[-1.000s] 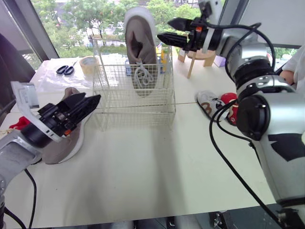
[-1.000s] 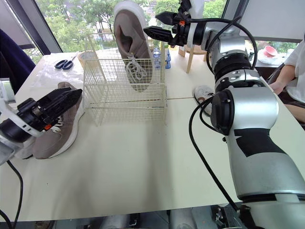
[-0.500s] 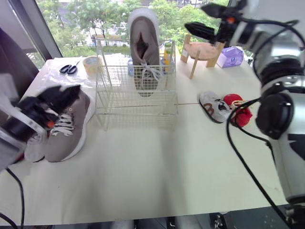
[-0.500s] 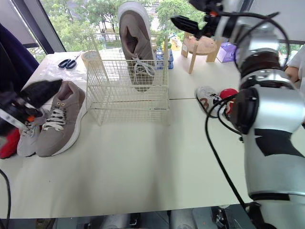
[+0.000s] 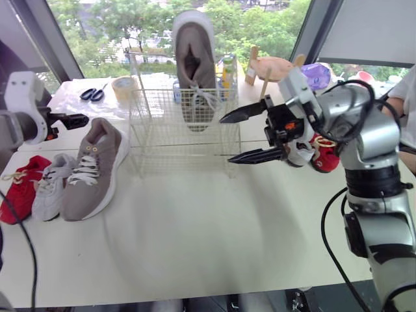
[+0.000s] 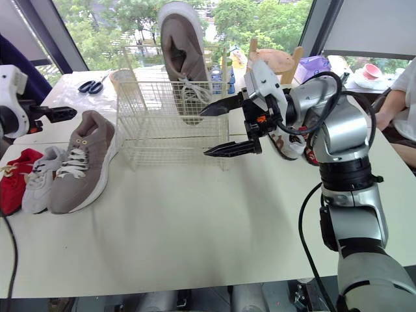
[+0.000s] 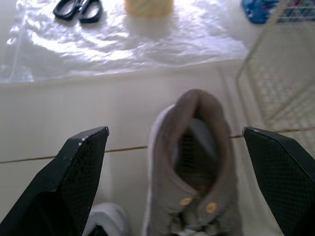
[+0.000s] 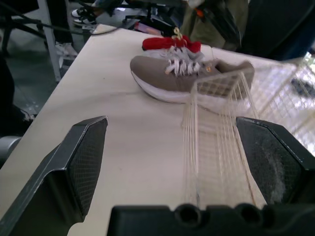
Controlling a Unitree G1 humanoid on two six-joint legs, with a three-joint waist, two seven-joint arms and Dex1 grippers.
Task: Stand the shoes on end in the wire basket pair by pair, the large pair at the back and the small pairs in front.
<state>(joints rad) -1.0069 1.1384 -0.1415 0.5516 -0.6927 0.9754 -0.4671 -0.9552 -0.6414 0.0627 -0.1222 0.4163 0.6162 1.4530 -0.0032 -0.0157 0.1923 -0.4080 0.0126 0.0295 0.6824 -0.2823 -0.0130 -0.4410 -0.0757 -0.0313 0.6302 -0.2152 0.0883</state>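
A wire basket (image 5: 185, 140) stands mid-table with one large taupe shoe (image 5: 195, 62) on end against its back wall. Its mate (image 5: 91, 166) lies flat left of the basket, beside a small grey shoe (image 5: 49, 188) and a small red shoe (image 5: 19, 195). Another small grey shoe (image 6: 286, 144) and red shoe (image 5: 325, 157) lie right of the basket, partly hidden by my right arm. My right gripper (image 5: 227, 140) hovers open and empty at the basket's front right corner. My left gripper (image 7: 174, 130) is open and empty, up behind the lying taupe shoe's heel.
Scissors (image 5: 91, 94) and a tape roll (image 5: 123, 86) lie on a plastic sheet at the back left. A wooden stool (image 5: 276, 65) and a purple box (image 5: 316, 71) stand at the back right. A person's sleeve (image 5: 409, 84) shows at the right edge.
My right gripper dropped from above and behind the basket to its front right corner. My left gripper drew back from the lying taupe shoe toward the far left.
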